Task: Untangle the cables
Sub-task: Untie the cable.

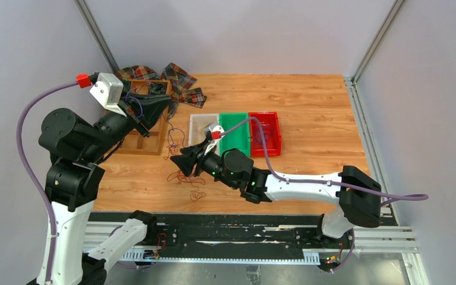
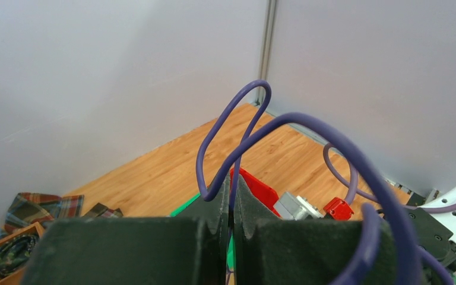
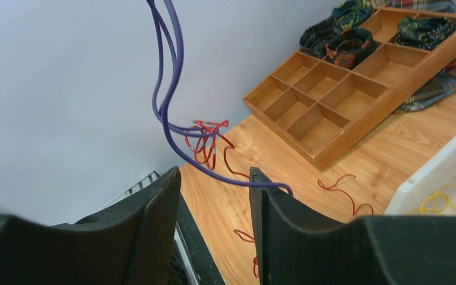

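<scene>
Left fingers tight on purple cable, right fingers wide around it.

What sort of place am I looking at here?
Probably a robot lab booth: a left arm and right arm bolted beside a wooden table, plain grey walls around it, and three sorting bins set out.

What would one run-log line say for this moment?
left pincer: shut on purple cable | right pincer: open, purple cable crossing its gap | red cables: tangled with purple cable | yellow cables: in white bin
</scene>
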Tool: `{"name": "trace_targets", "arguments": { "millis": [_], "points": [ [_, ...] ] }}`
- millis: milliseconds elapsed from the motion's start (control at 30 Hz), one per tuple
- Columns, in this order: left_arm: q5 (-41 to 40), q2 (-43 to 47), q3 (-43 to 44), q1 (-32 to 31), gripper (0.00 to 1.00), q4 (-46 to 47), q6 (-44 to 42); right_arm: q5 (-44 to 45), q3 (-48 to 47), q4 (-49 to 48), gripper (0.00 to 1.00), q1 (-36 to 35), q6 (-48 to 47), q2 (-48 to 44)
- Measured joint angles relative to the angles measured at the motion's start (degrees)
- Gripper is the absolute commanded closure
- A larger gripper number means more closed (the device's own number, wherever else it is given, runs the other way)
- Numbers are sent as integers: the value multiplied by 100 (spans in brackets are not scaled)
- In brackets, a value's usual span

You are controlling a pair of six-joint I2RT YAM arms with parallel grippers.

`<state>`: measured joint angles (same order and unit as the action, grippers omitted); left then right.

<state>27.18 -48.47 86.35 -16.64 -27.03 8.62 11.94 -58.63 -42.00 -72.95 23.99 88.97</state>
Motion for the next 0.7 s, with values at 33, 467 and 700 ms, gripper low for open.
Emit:
{"name": "trace_targets", "arguments": {
  "millis": [33,467,700],
  "points": [
    [0,0,-2,0,99,0,0,-2,-4,-72,54,11,2,17],
    [0,0,-52,0,99,0,90,-24,-293,-323,99,105,74,286],
    [-31,-13,-4,0,99,0,105,-33,-278,-323,100,109,109,286]
  ]
}}
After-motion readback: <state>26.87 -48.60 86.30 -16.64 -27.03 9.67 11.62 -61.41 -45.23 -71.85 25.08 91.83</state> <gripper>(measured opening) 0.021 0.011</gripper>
